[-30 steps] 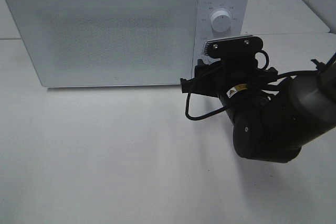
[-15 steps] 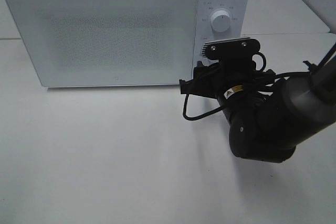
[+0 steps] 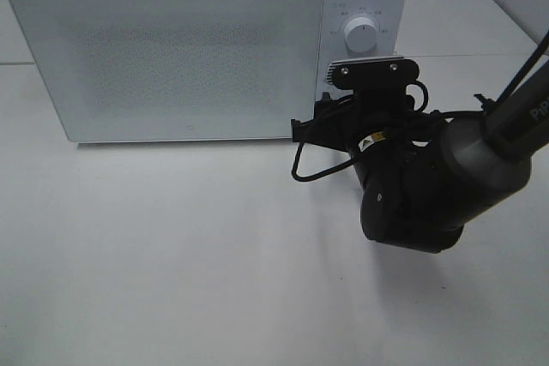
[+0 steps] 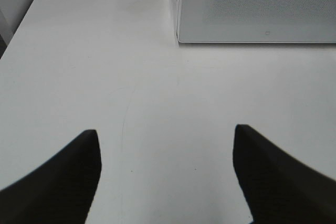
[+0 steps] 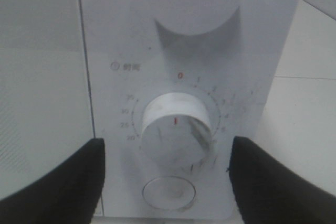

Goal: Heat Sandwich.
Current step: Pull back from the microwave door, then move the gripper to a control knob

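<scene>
The sandwich is out of view. The white microwave (image 3: 171, 49) stands at the back of the table with its door shut. My right gripper (image 5: 165, 142) is open right in front of its control panel. In the right wrist view its two dark fingers flank the lower timer dial (image 5: 176, 135) without touching it, and the dial's red mark is near 0. In the high view the right arm (image 3: 412, 186) hides the lower panel. My left gripper (image 4: 165, 129) is open and empty over bare table, in front of the microwave's left corner (image 4: 178, 35).
The upper dial (image 3: 360, 34) shows above the right wrist. A round button (image 5: 169, 191) sits below the timer dial. The white table (image 3: 171, 255) spreads in front of the microwave. A loose black cable (image 3: 300, 165) loops off the right wrist.
My right arm has shifted slightly left and closer to the microwave's control panel. The microwave has not moved and both grippers have stayed open.
</scene>
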Robot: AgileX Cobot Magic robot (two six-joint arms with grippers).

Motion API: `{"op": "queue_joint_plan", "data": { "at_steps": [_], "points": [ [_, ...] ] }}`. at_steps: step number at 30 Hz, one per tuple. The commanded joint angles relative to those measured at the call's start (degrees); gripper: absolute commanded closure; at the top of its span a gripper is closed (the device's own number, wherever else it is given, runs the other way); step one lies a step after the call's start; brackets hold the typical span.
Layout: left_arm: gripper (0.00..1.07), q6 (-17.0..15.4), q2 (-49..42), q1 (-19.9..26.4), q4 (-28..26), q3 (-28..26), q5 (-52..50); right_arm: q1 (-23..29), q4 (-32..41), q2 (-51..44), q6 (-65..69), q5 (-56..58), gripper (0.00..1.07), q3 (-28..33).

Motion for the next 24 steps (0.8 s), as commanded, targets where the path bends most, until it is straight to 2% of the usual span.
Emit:
{"op": "queue_joint_plan", "data": {
  "at_steps": [1, 24],
  "points": [
    [0.41, -0.29, -1.03, -0.11, -0.17, 0.17, -0.46, -1.43, 0.00, -0.17, -0.17, -2.06, 0.41, -1.43],
    [0.41, -0.29, -1.03, -0.11, -0.17, 0.17, -0.46, -2.29, -1.66, 0.92, 0.29, -0.63, 0.43, -3.32]
  ]
}}
